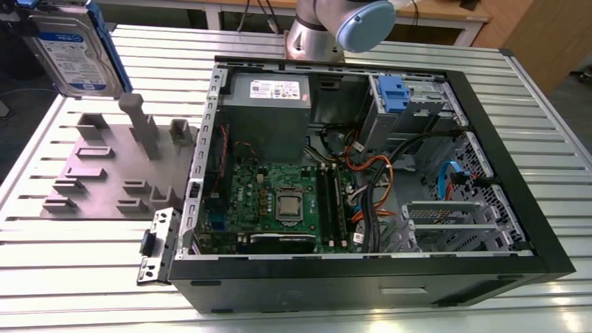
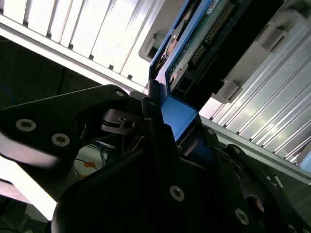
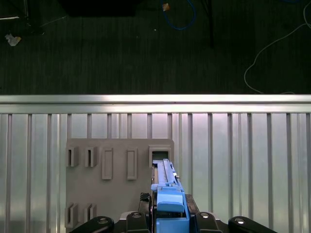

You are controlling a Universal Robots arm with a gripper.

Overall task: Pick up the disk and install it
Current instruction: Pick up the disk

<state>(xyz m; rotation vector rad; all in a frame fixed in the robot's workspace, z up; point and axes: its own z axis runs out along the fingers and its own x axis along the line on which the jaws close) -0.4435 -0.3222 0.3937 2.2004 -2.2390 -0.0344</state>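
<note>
One disk [image 1: 72, 52] is held upright in the air at the exterior view's upper left, its white-and-blue label turned towards the camera and its blue frame [image 1: 109, 48] seen along one edge. It is carried above the slatted metal table [image 1: 83, 236], clear of the grey slotted holder [image 1: 111, 166] that lies flat on the table.

The gripper [image 2: 181, 133] is clamped on the disk. In the second wrist view its black fingers [image 2: 156, 124] are pressed against both sides of the blue frame, and the connector end of the disk is seen beyond them. In the first wrist view the disk is seen edge-on between the jaws, with the holder and the table below it. Its far end lines up with one of the holder's slots, though contact cannot be judged from that view.

To the exterior view's right of the holder, an open computer case [image 1: 351, 281] is laid on its side on the table. Inside it are seen a green circuit board [image 1: 277, 201], a grey power-supply box [image 1: 268, 104], bundled cables [image 1: 375, 180] and a small blue clip [image 1: 393, 94] at the drive bay. The arm's base [image 1: 319, 38] is seen behind the case.
</note>
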